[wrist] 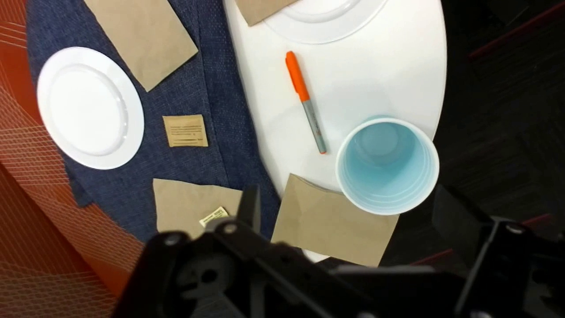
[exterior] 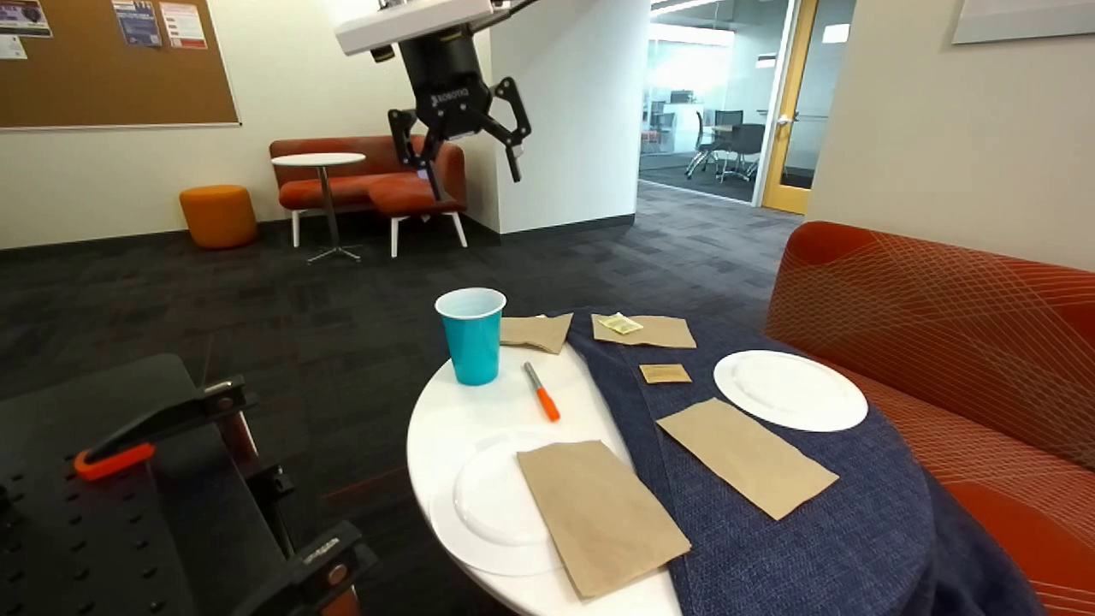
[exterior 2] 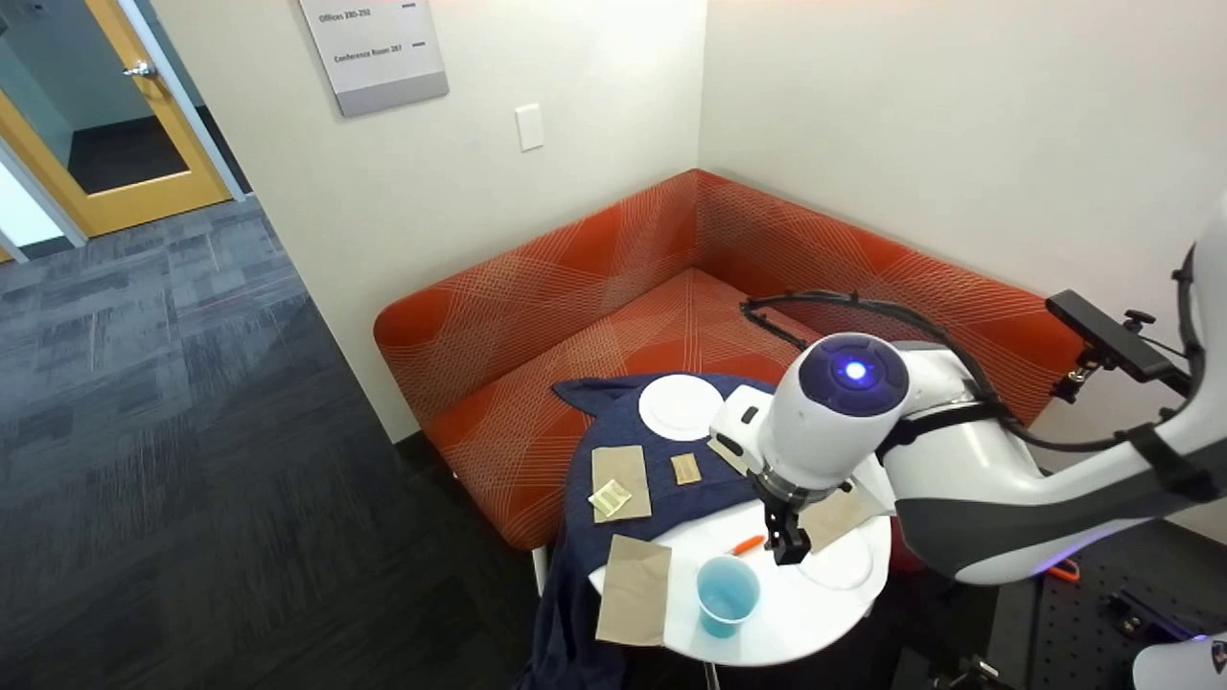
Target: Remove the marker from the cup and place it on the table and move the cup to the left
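Note:
The teal-blue cup (exterior: pixel 474 346) stands upright near the edge of the round white table (exterior: pixel 435 436). It also shows in an exterior view (exterior 2: pixel 727 599), and in the wrist view the cup (wrist: pixel 384 176) has nothing inside. The orange-and-grey marker (exterior: pixel 541 392) lies on the white tabletop beside the cup, apart from it. It also shows in the wrist view (wrist: pixel 306 104) and is partly hidden in an exterior view (exterior 2: pixel 747 546). My gripper (exterior: pixel 476 178) is open and empty, high above the table. In the wrist view my fingers (wrist: pixel 348 207) are spread wide.
Brown napkins (wrist: pixel 335 225), white plates (wrist: pixel 90 108) and small packets (wrist: pixel 185 130) lie on the table. A dark navy cloth (exterior: pixel 813 505) covers part of it. A red bench (exterior: pixel 941 342) stands alongside. A red-and-black tool (exterior: pixel 115 462) lies on a black platform.

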Available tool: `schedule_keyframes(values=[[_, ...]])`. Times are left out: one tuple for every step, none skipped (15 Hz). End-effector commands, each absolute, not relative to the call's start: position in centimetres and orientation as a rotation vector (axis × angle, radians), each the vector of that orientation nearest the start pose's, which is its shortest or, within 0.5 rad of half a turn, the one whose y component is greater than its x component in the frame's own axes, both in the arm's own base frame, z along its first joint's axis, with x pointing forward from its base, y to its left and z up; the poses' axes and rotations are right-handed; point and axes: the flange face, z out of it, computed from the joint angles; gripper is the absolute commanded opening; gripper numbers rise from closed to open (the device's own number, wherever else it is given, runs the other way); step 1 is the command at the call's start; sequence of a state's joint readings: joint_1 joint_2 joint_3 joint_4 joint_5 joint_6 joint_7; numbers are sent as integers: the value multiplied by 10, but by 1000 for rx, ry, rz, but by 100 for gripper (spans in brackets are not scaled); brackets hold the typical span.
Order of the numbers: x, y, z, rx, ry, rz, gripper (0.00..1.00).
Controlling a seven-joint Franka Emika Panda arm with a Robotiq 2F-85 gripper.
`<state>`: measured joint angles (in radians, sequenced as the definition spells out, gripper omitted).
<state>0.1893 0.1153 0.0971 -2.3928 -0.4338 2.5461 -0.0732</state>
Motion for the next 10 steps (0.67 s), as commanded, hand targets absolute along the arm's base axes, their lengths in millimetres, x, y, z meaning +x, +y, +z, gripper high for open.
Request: schedule_keyframes(values=[[465,131,297,-3177,-1109,-127,100],[464,128,301,-3183,-1092,-133,100],[461,126,303,-3188,-1077,-139,100],[459,124,304,-3190,-1068,-146,100],[456,121,305,-3190,-1063,-149,100],[454,120,305,-3192,-1060,-147,100],[466,127,298,-3187,-1084,-155,100],[463,125,298,-3190,-1080,-153,100],[462,124,298,-3191,-1078,-151,100],[461,123,298,-3191,-1077,-150,100]])
